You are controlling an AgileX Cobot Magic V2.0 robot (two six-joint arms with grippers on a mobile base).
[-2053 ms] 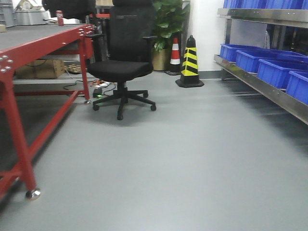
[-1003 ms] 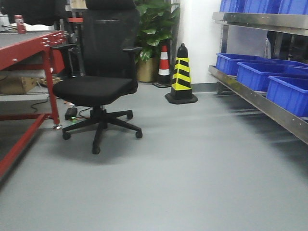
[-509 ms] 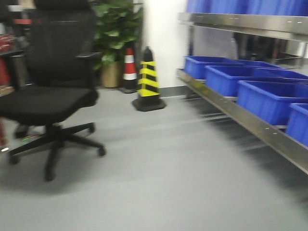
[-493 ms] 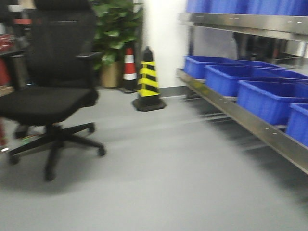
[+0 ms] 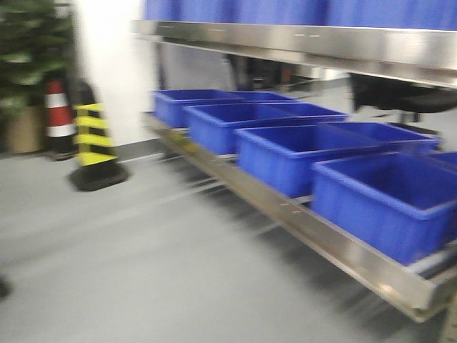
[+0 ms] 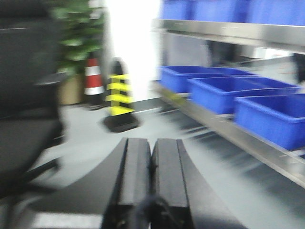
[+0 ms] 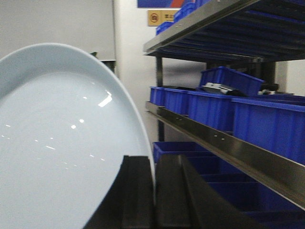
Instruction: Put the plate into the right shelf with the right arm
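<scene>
Black office chair (image 6: 24,119): far left of the left wrist view and blurred; its armrest reaches toward the middle.
Potted green plant (image 5: 28,71): back left corner, against the white wall.
Red-and-white traffic cone (image 5: 57,114): just beside the plant, partly behind the striped cone.
Yellow-and-black striped cone (image 5: 93,143): upright on the floor near the shelf's far end, apart from it.
Grey floor (image 5: 143,271): an open stretch runs from the cones along the whole front rail of the shelf.
Left fingers (image 6: 136,167): pressed flat together with only a thin seam between them and nothing held; they point over the floor toward the cones.
Plain white round plate (image 7: 62,143): fills the left half of the right wrist view and is tilted up on edge. Its right rim curves down into the right fingers. It is off the shelf, which stands to its right.
Right fingers (image 7: 138,191): closed on the plate's rim.
Brushed-steel shelf (image 5: 300,214): the lower rail runs on a diagonal from back left to front right, and its front edge juts past the bins; a second wide rail hangs above.
Blue plastic bins (image 5: 285,153): four sit side by side on the lower level with their rims close together. There is open room between their tops and the upper rail, and more bins stand on the levels above.
Writing: a small yellow sign (image 7: 159,17) is on the wall; its symbol and characters are too small to read.
</scene>
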